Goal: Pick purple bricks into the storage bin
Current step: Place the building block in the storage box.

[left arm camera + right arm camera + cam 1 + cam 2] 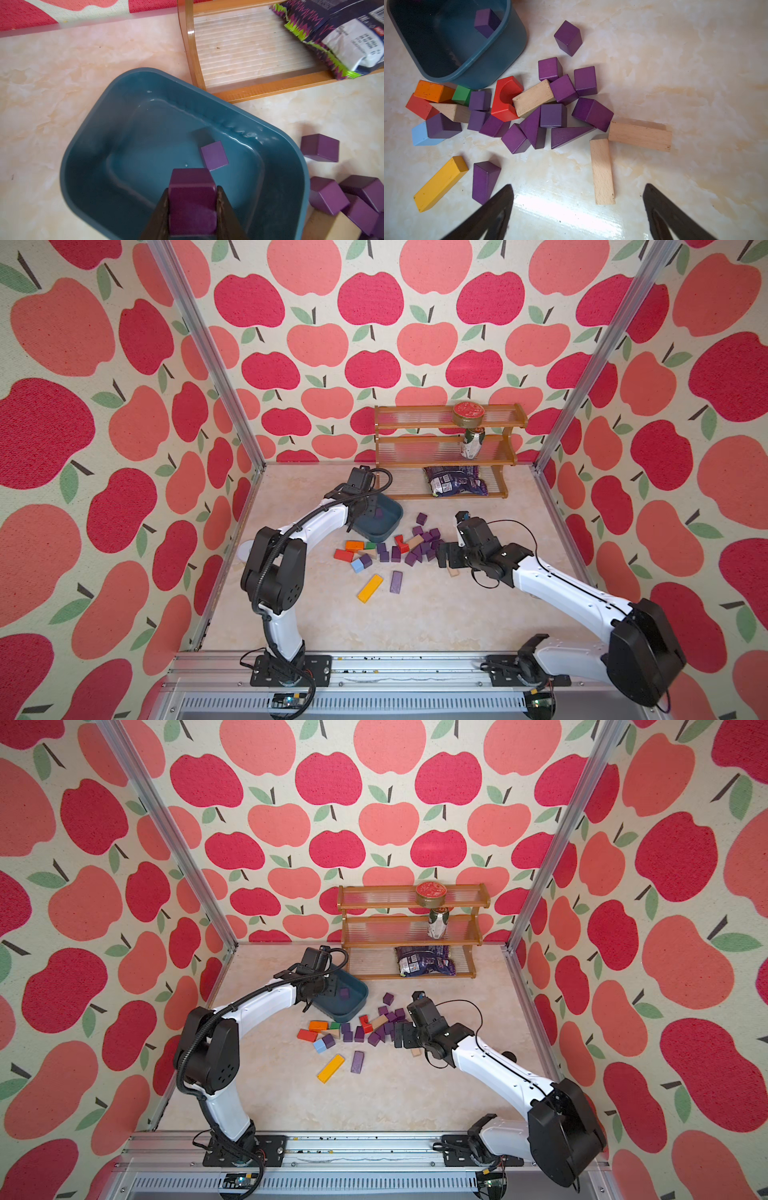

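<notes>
Left wrist cam: my left claw (192, 199) is clamped on a purple cube (191, 180), hanging over the bin (89, 149) just inside the near rim. One brick (214, 155) lies on the bin floor toward the far wall, and the rest of that floor is open. The bin's far rim sits just beside the rack (188, 52) corner, so it's tight there; can't tell if they touch. More purple bricks (320, 147) crowd the table right outside the bin's short end.

Right wrist cam: my right claw (578, 187) is spread wide with nothing in it. A tan block (603, 172) lies lengthwise in the gap between the tips. A long purple brick (483, 180) sits just beside one finger (500, 203), with a yellow bar (440, 185) next to it. The heap (553, 115) is packed tight, blocks touching, with a red arch (504, 101) mixed in, and its edge is just beside the bin wall. One lone cube (568, 37) stands apart. The table (695, 83) past the heap is open, and so is the strip along its front edge in both top views.
</notes>
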`<state>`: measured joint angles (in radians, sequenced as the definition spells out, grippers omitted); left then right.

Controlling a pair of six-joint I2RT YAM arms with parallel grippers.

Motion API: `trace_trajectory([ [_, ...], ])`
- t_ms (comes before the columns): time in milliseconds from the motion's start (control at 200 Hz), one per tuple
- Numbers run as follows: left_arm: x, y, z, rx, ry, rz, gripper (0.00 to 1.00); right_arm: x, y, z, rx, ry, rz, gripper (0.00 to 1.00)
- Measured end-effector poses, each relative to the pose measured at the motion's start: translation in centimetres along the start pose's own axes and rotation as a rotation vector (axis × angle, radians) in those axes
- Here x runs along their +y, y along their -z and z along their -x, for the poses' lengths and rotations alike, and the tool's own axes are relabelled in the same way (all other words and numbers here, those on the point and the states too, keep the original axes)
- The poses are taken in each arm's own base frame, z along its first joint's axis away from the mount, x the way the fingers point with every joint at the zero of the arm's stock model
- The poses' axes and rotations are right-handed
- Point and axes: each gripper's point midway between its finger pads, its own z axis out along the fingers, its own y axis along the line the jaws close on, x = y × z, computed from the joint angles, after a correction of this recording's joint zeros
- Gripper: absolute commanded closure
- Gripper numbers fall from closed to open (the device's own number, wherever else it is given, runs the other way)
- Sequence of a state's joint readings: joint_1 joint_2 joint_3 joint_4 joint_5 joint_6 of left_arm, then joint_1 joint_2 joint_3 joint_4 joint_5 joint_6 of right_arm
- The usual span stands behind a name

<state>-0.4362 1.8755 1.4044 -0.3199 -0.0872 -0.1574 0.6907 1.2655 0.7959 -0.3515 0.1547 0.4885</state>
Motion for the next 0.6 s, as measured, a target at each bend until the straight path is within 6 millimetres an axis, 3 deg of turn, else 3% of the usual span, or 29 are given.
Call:
trace_trajectory([
  [145, -0.6, -2.7, -0.7, 0.048, -0.002, -0.020, 0.76, 0.1, -0.1, -0.2, 0.005, 0.000, 0.009, 0.01],
  [205, -0.7, -3.5, -1.1, 0.070, -0.002, -0.025, 0.67, 0.1, -0.2, -0.2, 0.006, 0.000, 0.010, 0.01],
  [260, -0.7, -4.0, -1.4, 0.086, -0.001, -0.027, 0.66, 0.2, -0.2, -0.3, 0.008, 0.000, 0.012, 0.01],
  [340, -0.7, -4.2, -1.8, 0.101, 0.003, -0.027, 0.63, 0.1, -0.3, -0.4, 0.010, 0.000, 0.011, 0.01],
  [490, -0.6, -4.1, -1.5, 0.099, 0.004, -0.027, 0.39, -0.1, -0.6, -1.0, 0.024, 0.001, 0.007, 0.01],
  [600, -0.6, -4.0, -1.5, 0.099, 0.008, -0.026, 0.38, -0.1, -0.9, -1.2, 0.030, 0.002, 0.006, 0.01],
])
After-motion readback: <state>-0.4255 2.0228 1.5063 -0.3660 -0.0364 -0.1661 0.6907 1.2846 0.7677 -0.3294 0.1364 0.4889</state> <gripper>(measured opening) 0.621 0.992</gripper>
